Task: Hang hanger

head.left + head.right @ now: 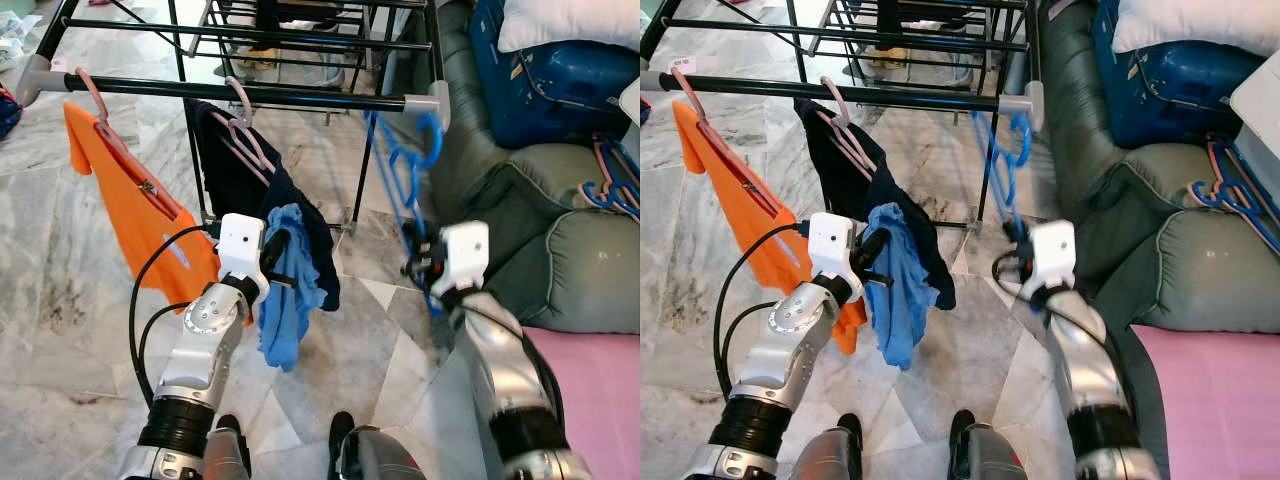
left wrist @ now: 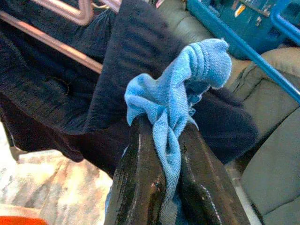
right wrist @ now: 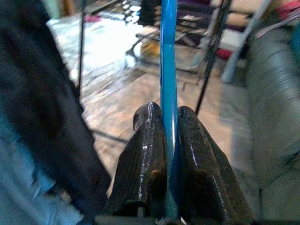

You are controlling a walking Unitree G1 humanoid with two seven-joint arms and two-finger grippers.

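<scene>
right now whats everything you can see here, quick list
drying rack: one, black rails, ahead of the robot
orange shirt: one, on a pink hanger at the rail's left
dark garment: one, navy, on a pink hanger mid-rail
blue cloth: one, light blue, clamped in the left end effector
blue hanger: one, hook near the rail's right end
spare hangers: a few, blue and pink, on the grey sofa
blue case: one, on the sofa
left end effector: shut on the cloth
right end effector: shut on the blue hanger
</scene>
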